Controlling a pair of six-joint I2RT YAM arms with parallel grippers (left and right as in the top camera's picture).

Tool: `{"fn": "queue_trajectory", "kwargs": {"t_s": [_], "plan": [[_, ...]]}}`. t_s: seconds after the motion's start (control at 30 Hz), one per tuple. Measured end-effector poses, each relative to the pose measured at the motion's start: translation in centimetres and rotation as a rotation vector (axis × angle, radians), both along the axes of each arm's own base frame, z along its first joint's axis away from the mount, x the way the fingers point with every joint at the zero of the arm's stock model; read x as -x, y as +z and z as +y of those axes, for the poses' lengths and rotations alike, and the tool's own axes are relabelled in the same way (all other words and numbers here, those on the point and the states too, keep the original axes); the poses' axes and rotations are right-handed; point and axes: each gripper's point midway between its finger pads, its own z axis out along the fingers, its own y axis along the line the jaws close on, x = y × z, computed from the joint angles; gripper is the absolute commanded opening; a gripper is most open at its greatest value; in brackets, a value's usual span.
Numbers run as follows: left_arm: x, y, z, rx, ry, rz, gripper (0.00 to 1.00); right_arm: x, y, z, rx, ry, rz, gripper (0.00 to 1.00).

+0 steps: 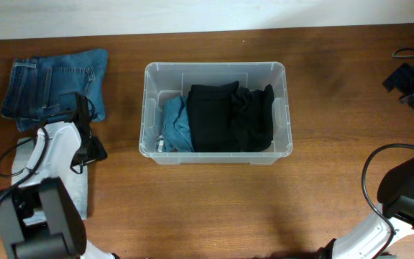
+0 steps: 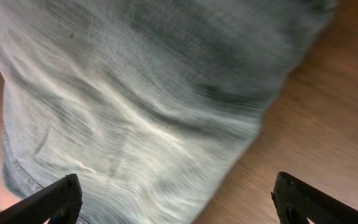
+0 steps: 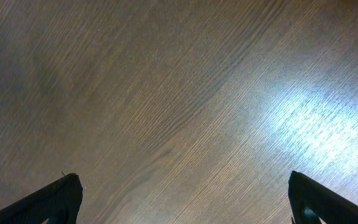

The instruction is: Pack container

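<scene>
The container (image 1: 215,66) is a clear plastic bin at the table's middle. Inside it lie a black garment (image 1: 232,119) and, at its left end, a blue garment (image 1: 177,129). Folded blue jeans (image 1: 52,85) rest on the table at the far left. My left gripper (image 1: 82,109) hovers over a pale grey cloth's right edge. In the left wrist view the pale grey cloth fills most of the frame, and the left gripper (image 2: 179,208) is open with nothing between its fingers. The right gripper (image 3: 182,202) is open above bare wood.
A pale grey cloth (image 1: 75,196) lies under the left arm near the front left edge. Black cables and gear (image 1: 410,78) sit at the far right. The right arm (image 1: 408,188) stands at the front right corner.
</scene>
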Motion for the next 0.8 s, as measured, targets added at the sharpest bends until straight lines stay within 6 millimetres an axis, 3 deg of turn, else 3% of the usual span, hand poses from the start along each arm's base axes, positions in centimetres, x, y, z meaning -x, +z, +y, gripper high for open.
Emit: {"fn": "queue_trajectory", "kwargs": {"t_s": [0.37,0.67,0.8], "plan": [[1.5,-1.5,0.7,-0.043,0.000,0.117,0.98,0.0,0.0,0.0,0.000,0.001,0.001,0.98],[1.3,-3.5,0.9,-0.045,0.000,0.152,0.98,0.0,0.0,0.0,0.000,0.001,0.000,0.98],[1.1,-3.6,1.1,-0.053,0.000,0.147,0.98,0.0,0.0,0.0,0.000,0.000,0.001,0.98]]}}
